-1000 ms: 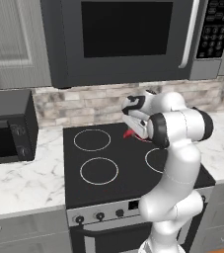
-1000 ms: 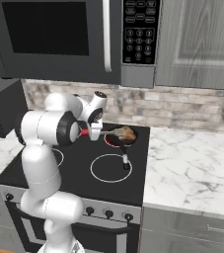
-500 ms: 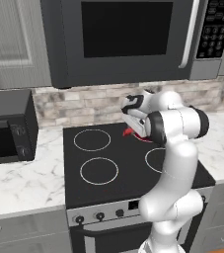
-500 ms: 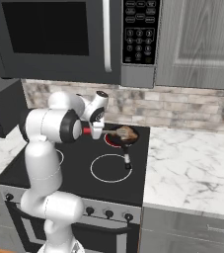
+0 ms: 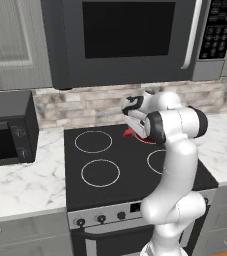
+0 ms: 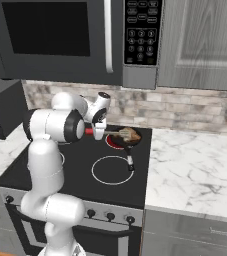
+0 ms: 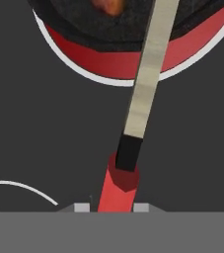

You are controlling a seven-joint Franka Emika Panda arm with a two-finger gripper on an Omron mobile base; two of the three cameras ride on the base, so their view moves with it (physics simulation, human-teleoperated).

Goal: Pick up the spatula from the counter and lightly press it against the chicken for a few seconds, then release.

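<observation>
Right base view: the black cooktop [image 6: 80,175] lies bare around the front burner ring [image 6: 111,170]. White marble counter [image 6: 195,170] stretches open toward the right edge of the frame. At centre, the frying pan [image 6: 116,142] sits on the rear burner just before the stone backsplash [image 6: 185,112]. Its dark handle runs down-frame over the ring. The over-range microwave [image 6: 55,35] hangs well above.

The spatula [image 6: 107,132] has a red handle, a short black neck and a long, flat, pale blade. It lies almost level, its long axis running left to right, handle left at the gripper [image 6: 96,131] and blade tip right, on the browned chicken [image 6: 130,134] in the pan.

In the hand view the spatula [image 7: 145,84] rises from bottom centre, leaning slightly right. It crosses the glowing red burner toward the chicken [image 7: 108,6] at the top edge, with plain cooktop [image 7: 44,123] on both sides.

The gripper [image 7: 112,207] is nearly closed, its tips flanking the red handle and holding it.

In the left base view, the gripper [image 5: 135,131] sits right of centre.
</observation>
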